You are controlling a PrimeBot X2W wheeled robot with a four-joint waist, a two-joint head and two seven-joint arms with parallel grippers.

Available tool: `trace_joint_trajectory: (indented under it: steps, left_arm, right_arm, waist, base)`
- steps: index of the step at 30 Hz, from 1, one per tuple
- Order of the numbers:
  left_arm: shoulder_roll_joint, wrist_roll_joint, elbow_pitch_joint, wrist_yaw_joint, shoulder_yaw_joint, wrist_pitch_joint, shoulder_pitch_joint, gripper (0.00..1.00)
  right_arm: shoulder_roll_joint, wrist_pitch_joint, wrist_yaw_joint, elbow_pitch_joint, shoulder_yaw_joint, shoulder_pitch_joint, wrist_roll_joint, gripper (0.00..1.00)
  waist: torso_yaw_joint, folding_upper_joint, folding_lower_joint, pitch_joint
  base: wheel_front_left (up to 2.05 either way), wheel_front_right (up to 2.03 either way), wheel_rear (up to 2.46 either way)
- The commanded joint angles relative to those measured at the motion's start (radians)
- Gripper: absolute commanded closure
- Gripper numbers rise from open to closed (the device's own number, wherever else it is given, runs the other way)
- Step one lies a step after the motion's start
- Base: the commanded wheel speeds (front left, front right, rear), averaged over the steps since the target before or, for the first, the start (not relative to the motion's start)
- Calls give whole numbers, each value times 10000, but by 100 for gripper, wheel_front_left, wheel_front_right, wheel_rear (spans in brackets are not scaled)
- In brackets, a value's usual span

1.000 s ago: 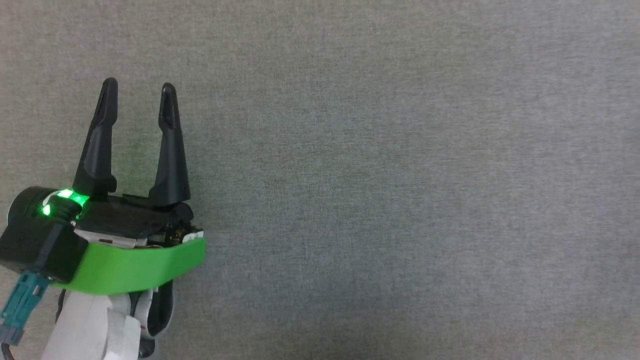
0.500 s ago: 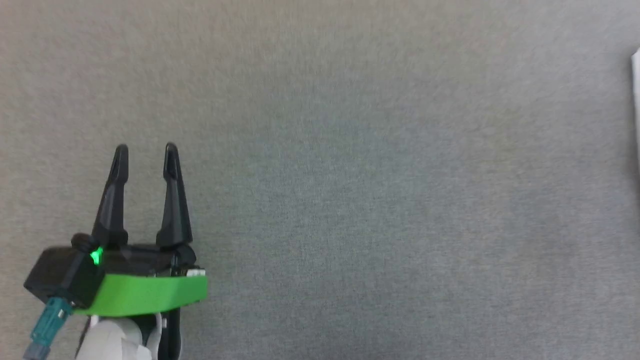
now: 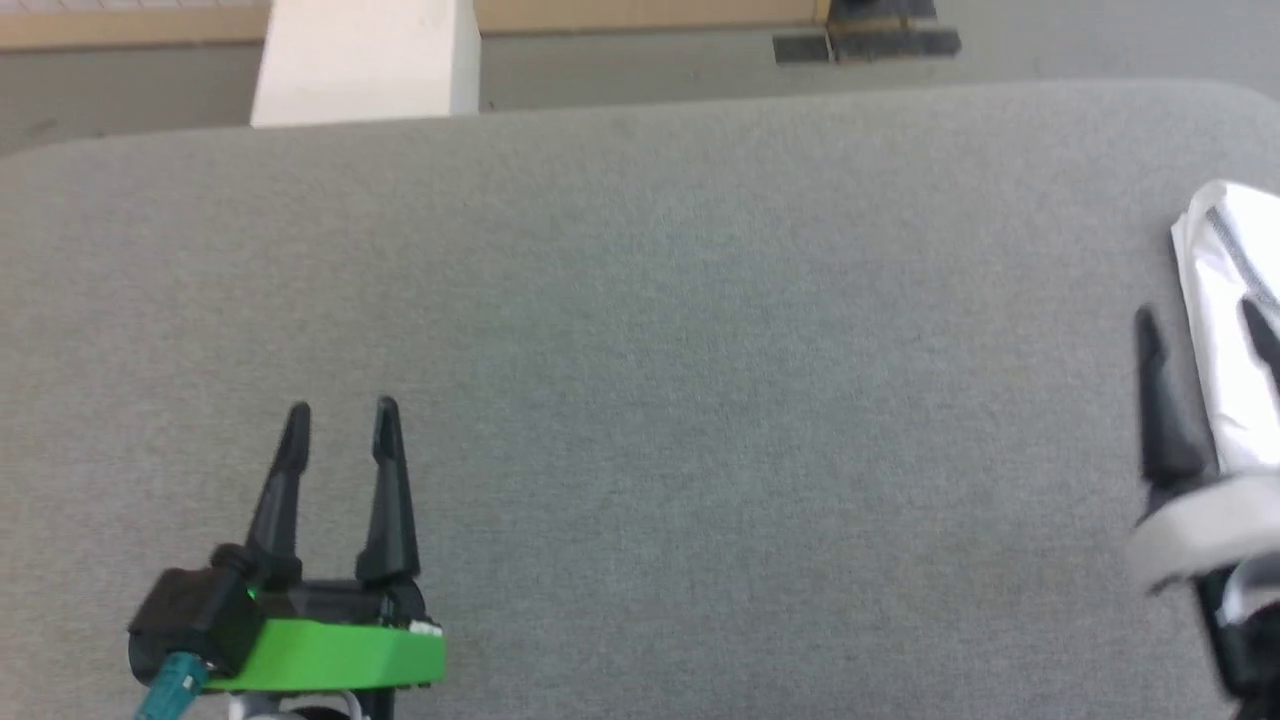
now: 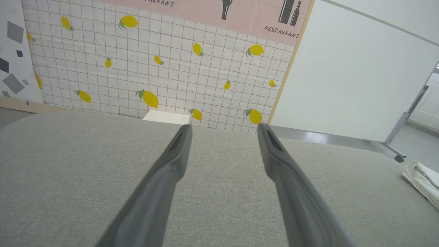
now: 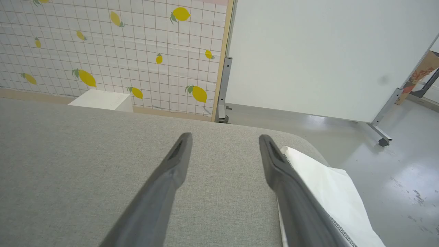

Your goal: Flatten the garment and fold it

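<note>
1. Grey fabric-covered table (image 3: 700,350): it spreads across most of the head view, its far edge curving down at both corners.
2. Wall covering (image 4: 154,68): a white grid printed with yellow lemons stands beyond the table's far edge. A pink strip lettered "RESTAURANT" runs above it in the left wrist view.
3. White partition panel (image 5: 308,58): it stands past the table's far right corner on a metal frame with a castor, on a glossy grey floor (image 5: 394,171).
4. Garment (image 3: 1225,330): white thin fabric lies folded at the table's right edge, partly cut off by the head view's border. A line of dark grey zigzag stitching runs along one seam. It is not spread flat.
5. White box (image 3: 365,60): it sits on the floor just behind the table's far edge, towards the left.
6. Right gripper (image 3: 1197,312): it is over the table's right side, beside the garment, with its two dark fingers spread wide and nothing between them. In the right wrist view, grey table fabric shows in the gap and the garment lies along the outer side of one finger. Whether that finger touches the cloth cannot be told.
7. Left gripper (image 3: 343,415): it is over the table's near left part, well apart from the garment. Its fingers are parted and it holds nothing. A green band wraps its wrist.
</note>
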Motion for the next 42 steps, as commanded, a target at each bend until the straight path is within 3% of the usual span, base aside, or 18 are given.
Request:
trace_joint_trajectory:
  steps: [1, 8, 9, 19, 20, 42]
  left_arm:
    - [-112, 156, 64, -66, -15, -46, 153, 0]
    - [-356, 543, 387, -281, 19, -47, 538, 0]
    - [-440, 680, 599, -438, 76, -47, 715, 0]
    - [-802, 1027, 1210, -893, 256, -47, 1081, 0]
    - [-779, 976, 1195, -857, 236, 9, 937, 100]
    - [-853, 1350, 1364, -850, 400, 363, 717, 100]
  right_arm:
    - [171, -338, -17, -120, 117, 319, -174, 0]
    - [745, -1925, -17, 294, 555, 1551, -469, 0]
    - [760, -2395, -17, 780, 473, 1765, -85, 0]
    - [765, -3009, -17, 1828, 479, 1873, 252, 0]
    - [748, -2940, 0, 1824, 472, 1779, 157, 100]
    - [747, -2794, -2, 1966, 655, 1631, 103, 100]
  waist:
    - [226, 0, 1, -439]
    - [350, 0, 1, -752]
    - [373, 0, 1, -870]
    - [523, 0, 1, -1326]
    - [507, 0, 1, -1312]
    - [487, 0, 1, -1413]
  base:
    - [0, 0, 0]
    - [0, 0, 0]
    - [0, 0, 0]
    - [0, 0, 0]
    - [0, 0, 0]
    - [0, 0, 0]
